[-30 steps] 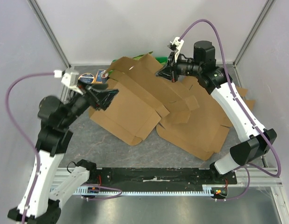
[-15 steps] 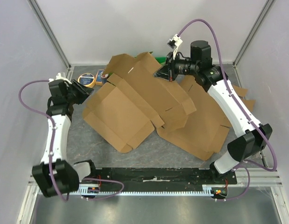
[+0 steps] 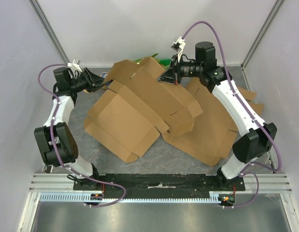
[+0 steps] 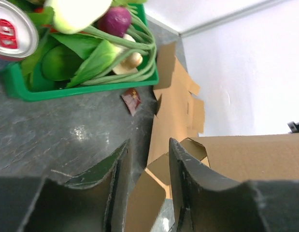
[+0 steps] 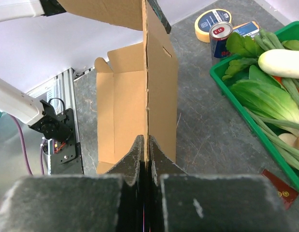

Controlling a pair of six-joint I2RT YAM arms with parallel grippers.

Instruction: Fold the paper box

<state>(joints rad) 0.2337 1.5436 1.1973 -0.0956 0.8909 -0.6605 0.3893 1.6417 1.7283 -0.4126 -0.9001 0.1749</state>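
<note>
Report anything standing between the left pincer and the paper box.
Nothing visible does. The left pincer is open, and a flap of the paper box shows right in its gap, over the table. The green tray lies off to one side. The right pincer is shut on a box panel.

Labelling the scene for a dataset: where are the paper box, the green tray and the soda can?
paper box (image 5: 163,106), right wrist view, panel beside the clamped edge
green tray (image 4: 91,90), left wrist view, near wall
soda can (image 5: 221,43), right wrist view, its side
</note>
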